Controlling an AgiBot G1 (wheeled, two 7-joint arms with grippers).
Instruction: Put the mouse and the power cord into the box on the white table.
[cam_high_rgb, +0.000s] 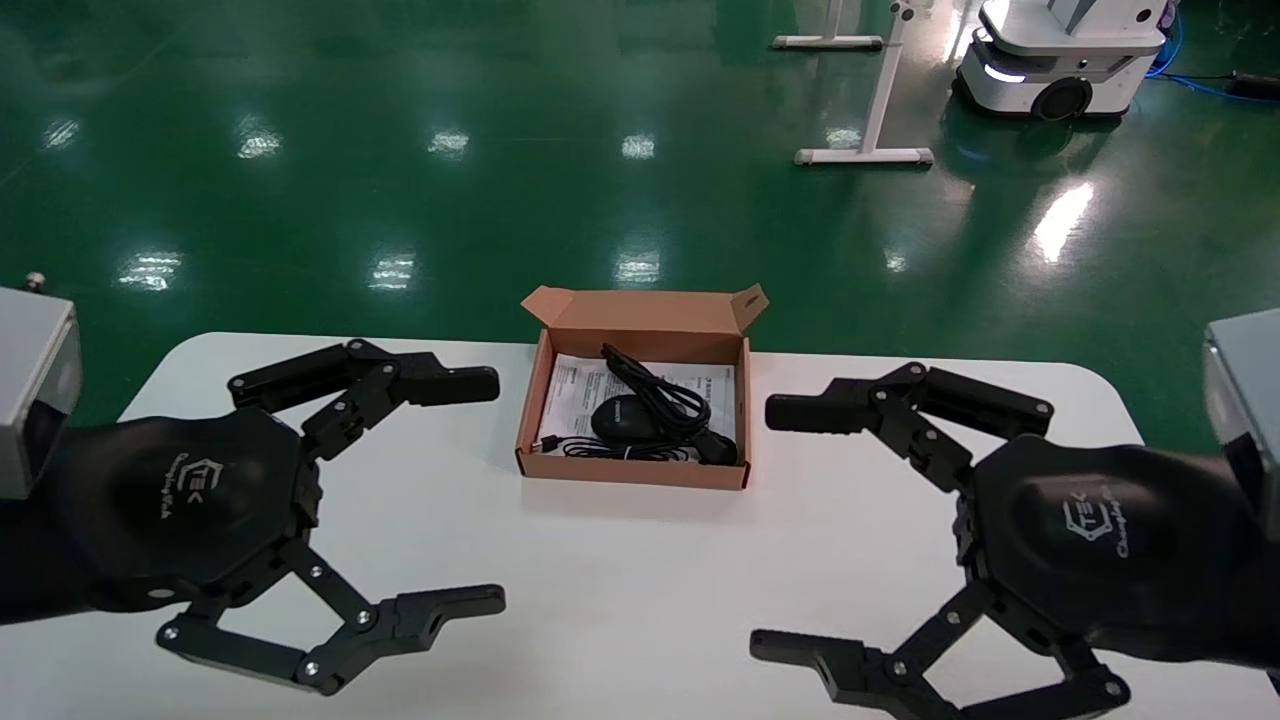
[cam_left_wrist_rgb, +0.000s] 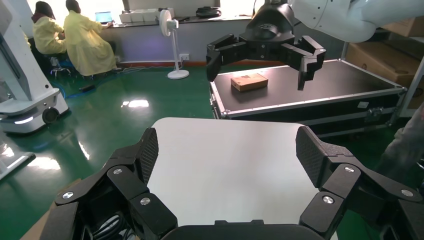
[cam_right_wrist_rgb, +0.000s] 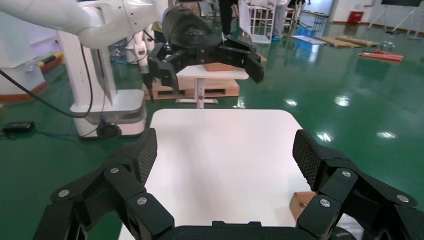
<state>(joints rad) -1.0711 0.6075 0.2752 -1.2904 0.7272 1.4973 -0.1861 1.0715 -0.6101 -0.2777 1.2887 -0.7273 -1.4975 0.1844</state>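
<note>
The box stands open at the far middle of the white table, its lid flap upright. Inside it lie the mouse and, over and beside it, the power cord; the mouse's thin cable runs along the front wall. My left gripper hovers open to the left of the box with nothing between its fingers. On the other side my right gripper is likewise open and holds nothing. In each wrist view only bare tabletop shows between the fingers, and a box corner peeks in.
Green floor lies beyond the table's far edge. A white mobile robot base and white stand legs are at the far right. A black flight case stands past the table's right end.
</note>
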